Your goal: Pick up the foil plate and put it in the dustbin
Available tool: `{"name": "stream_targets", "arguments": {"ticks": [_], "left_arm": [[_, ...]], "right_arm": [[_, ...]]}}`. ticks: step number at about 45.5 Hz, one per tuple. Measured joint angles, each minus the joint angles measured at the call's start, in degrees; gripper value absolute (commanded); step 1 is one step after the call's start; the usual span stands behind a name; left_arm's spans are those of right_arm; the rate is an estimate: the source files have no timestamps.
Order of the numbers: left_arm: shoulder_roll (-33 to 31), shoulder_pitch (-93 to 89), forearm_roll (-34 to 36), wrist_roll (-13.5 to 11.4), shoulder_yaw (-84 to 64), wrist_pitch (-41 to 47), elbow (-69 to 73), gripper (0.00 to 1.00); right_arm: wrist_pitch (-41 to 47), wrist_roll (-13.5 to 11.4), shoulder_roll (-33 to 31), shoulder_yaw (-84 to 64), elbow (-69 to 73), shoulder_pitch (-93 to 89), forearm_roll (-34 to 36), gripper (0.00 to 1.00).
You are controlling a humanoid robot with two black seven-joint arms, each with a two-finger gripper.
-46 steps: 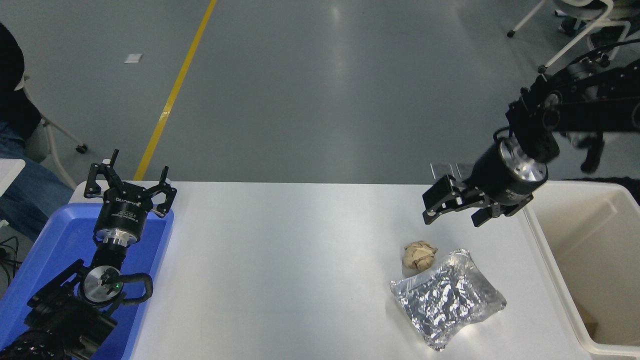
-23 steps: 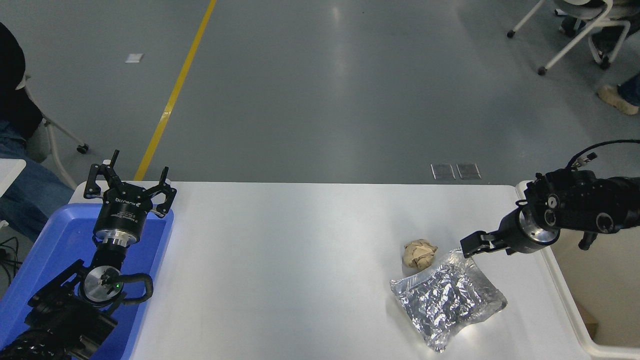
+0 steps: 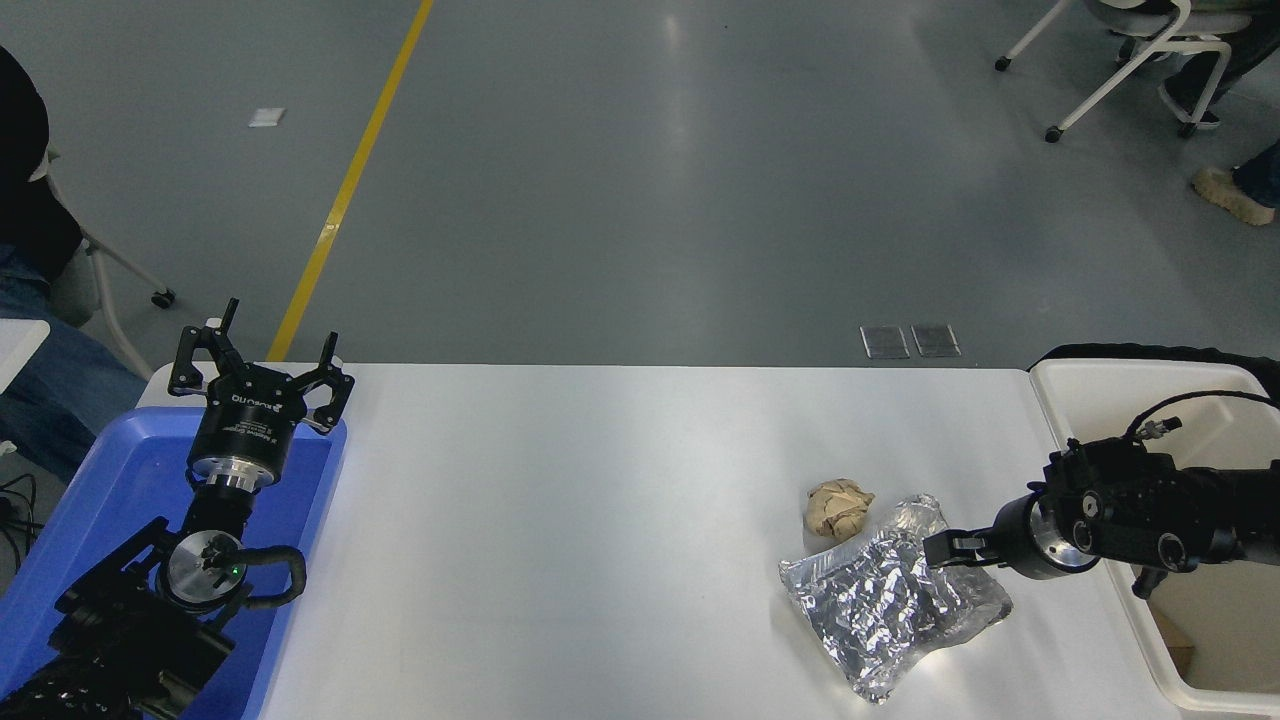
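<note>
My right pincer (image 3: 940,550) covers part of the foil plate (image 3: 880,600), and I cannot tell whether its tips touch it. At three o'clock the dustbin (image 3: 1100,385) runs off frame, my arm hiding its near wall.

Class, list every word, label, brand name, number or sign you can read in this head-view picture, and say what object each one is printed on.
White lettering on the left gripper body: a short brand-like word, seen slightly tilted and too small to read with certainty.
Smaller print lines under it on the same body: too small to read.
Foil plate, paper ball, dustbin, blue tray, right gripper: no readable text.
</note>
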Motion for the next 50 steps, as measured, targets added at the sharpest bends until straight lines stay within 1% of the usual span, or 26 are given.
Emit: {"name": "stream_targets", "arguments": {"ticks": [11, 18, 25, 31, 35, 37, 44, 50], "left_arm": [[0.0, 0.0, 0.0, 0.1, 0.0, 0.0, 0.0, 1.0], [0.0, 0.0, 0.0, 0.1, 0.0, 0.0, 0.0, 1.0], [0.0, 0.0, 0.1, 0.1, 0.0, -0.1, 0.0, 1.0], [0.0, 0.0, 0.1, 0.1, 0.0, -0.1, 0.0, 1.0], [0.1, 0.0, 0.1, 0.2, 0.0, -0.1, 0.0, 1.0], [0.1, 0.0, 0.1, 0.2, 0.0, -0.1, 0.0, 1.0], [0.1, 0.0, 0.1, 0.2, 0.0, -0.1, 0.0, 1.0], [0.1, 0.0, 0.1, 0.2, 0.0, -0.1, 0.0, 1.0]], "right_arm": [[-0.9, 0.3, 0.0, 0.8, -0.4, 0.3, -0.1, 0.0], [-0.7, 0.4, -2.2, -0.2, 1.2, 3.2, -0.4, 0.0], [-0.1, 0.5, -6.2, -4.0, 6.5, 9.7, -0.5, 0.0], [1.8, 0.5, -11.0, -8.6, 13.1, 18.4, -0.5, 0.0], [4.5, 0.5, -14.9, -13.1, 19.5, 27.8, -0.4, 0.0], [5.2, 0.5, -15.5, -14.2, 20.9, 30.2, -0.4, 0.0], [10.6, 1.5, -18.4, -22.6, 29.4, 47.3, 0.2, 0.0], [16.9, 2.3, -19.0, -28.3, 34.3, 61.6, 1.6, 0.0]]}}
